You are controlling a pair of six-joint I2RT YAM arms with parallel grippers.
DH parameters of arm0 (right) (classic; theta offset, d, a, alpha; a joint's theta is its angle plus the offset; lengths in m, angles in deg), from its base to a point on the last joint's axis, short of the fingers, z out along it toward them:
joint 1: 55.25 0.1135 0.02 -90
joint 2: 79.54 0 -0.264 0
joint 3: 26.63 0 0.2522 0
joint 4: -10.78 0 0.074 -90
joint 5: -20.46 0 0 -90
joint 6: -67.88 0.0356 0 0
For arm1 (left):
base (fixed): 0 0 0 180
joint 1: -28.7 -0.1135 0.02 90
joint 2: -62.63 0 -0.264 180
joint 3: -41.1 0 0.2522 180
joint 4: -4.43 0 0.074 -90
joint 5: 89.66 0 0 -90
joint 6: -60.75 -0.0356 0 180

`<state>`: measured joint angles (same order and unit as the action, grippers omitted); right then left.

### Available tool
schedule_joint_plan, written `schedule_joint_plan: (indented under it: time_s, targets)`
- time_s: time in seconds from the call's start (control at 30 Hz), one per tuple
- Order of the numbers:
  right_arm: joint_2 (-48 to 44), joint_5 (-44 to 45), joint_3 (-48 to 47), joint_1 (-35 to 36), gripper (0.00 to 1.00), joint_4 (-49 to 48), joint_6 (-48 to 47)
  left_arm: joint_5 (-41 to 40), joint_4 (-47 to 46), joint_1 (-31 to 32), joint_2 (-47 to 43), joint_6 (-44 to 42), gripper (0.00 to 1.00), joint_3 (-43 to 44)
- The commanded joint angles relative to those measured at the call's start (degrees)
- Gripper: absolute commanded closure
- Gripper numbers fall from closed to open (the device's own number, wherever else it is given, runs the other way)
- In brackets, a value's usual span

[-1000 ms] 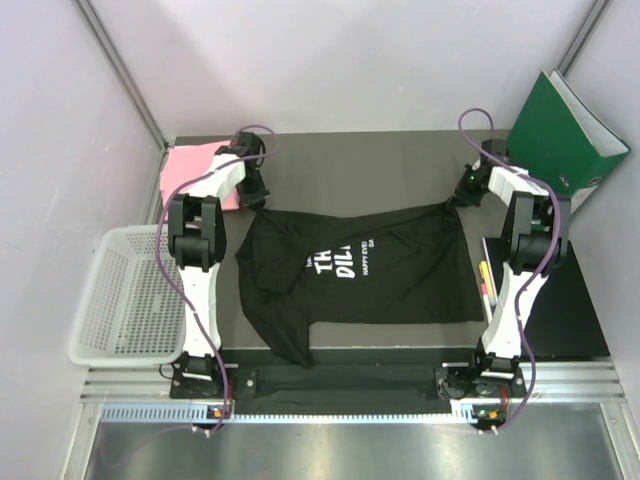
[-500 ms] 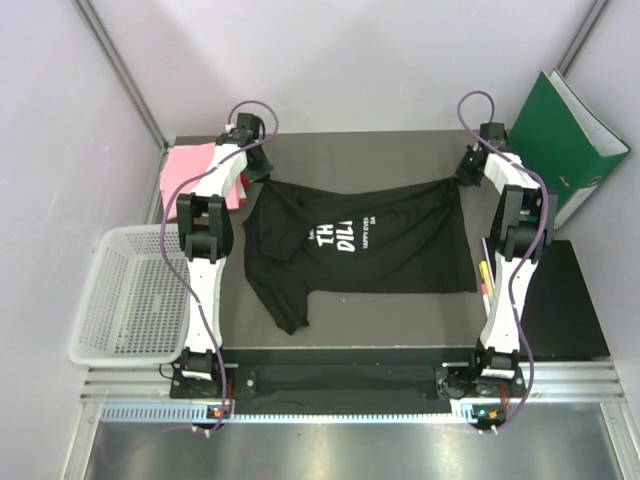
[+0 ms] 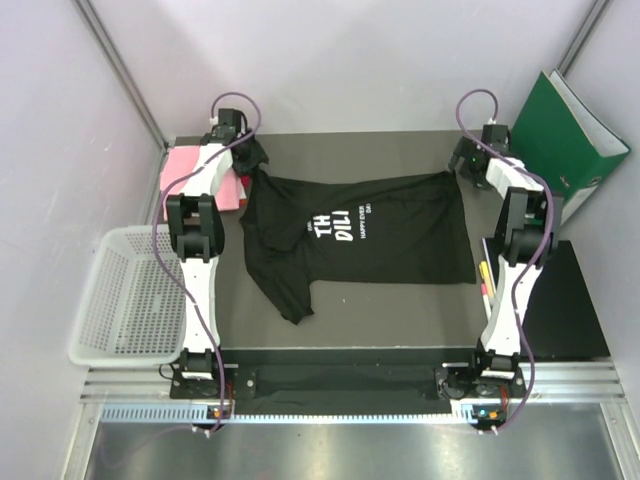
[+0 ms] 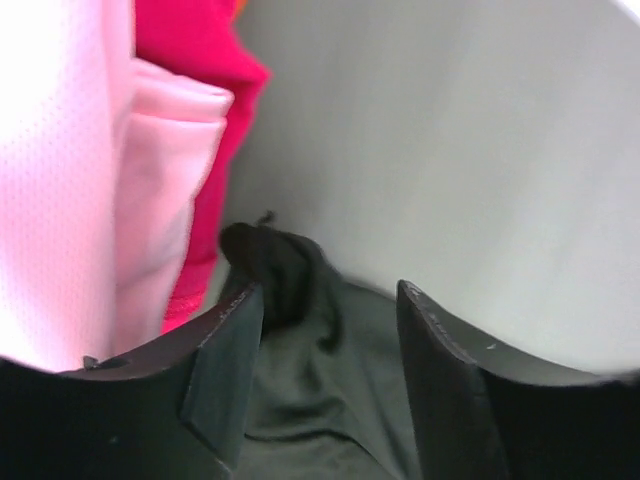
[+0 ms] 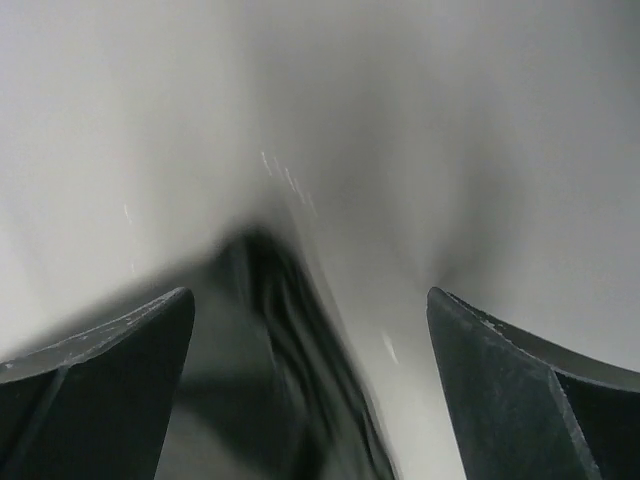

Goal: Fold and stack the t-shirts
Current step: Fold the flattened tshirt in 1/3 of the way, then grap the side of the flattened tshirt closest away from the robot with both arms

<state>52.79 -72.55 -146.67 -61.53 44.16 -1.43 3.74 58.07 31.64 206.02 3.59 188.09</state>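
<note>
As the overhead camera looks down, a black t-shirt (image 3: 380, 240) with white chest lettering lies spread on the dark counter (image 3: 350, 150), lettering up, its two far corners drawn toward the back edge. The left jaws sit at the shirt's far left corner and the right jaws at its far right corner. A second ago both pinched those corners and were dragging the cloth away from the arm bases. Now both have let go, and the shirt rests farther back and flatter. One sleeve trails toward the near left. A light pink shirt (image 3: 190, 170) and a darker pink-red shirt (image 3: 240, 190) lie piled at the far left, just beside the black one. A white basket (image 3: 130, 300) stands off the left edge, and a green binder (image 3: 560, 140) leans at the far right.

From the left wrist camera, the left jaws stand apart and grip nothing. A bunched black corner lies just beyond them, next to the pink shirts.

From the right wrist camera, which is blurred, the right jaws gape wide over a dark fold of cloth and hold nothing.

Spreading looks finished, so folding the black shirt can likely begin. It is not yet stacked.
</note>
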Motion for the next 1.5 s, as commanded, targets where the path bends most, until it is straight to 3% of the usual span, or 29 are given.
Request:
schedule_joint_plan:
  time_s: [0.0,0.2,0.4,0.53,0.8,0.83,0.87,1.0,1.3,1.47]
  targets:
    - [-14.3,4.7,11.3,-0.3,0.0,-6.0,-2.2,6.8,-7.8,0.0,-13.3,-0.4,0.36,-6.1]
    - [-26.6,-0.3,23.0,-0.4,0.0,-4.0,-2.5,9.4,-8.7,0.7,-26.0,-2.8,0.33,-20.6]
    - [-34.4,-6.8,34.4,-0.4,0.0,0.2,-1.8,11.9,-5.1,1.8,-36.7,-3.8,0.34,-40.8]
    - [-39.9,-10.6,41.2,-1.0,0.0,1.7,-1.5,14.9,-3.8,2.8,-42.6,-2.0,0.35,-56.4]
    - [-49.1,-10.6,52.0,-1.4,0.03,8.2,-0.6,19.5,-3.5,4.9,-58.6,4.8,0.35,-77.3]
    - [-49.8,-10.9,52.9,-1.4,0.07,9.3,-0.4,19.1,-3.0,5.2,-60.1,5.9,0.35,-78.8]
    - [-50.8,-11.2,54.6,-1.5,0.17,9.7,-0.4,19.1,-2.8,5.3,-63.1,6.4,0.35,-80.0]
    - [-55.8,-9.9,58.4,-1.5,0.26,11.7,-0.1,18.1,-1.3,5.8,-69.7,7.1,0.35,-85.6]
    - [-63.5,-5.8,62.9,-1.5,0.28,17.6,-0.5,14.5,4.1,8.6,-77.2,5.3,0.35,-88.9]
    - [-64.4,-3.8,62.4,-3.4,0.28,20.8,2.9,9.0,4.9,17.4,-76.8,7.3,0.35,-89.0]
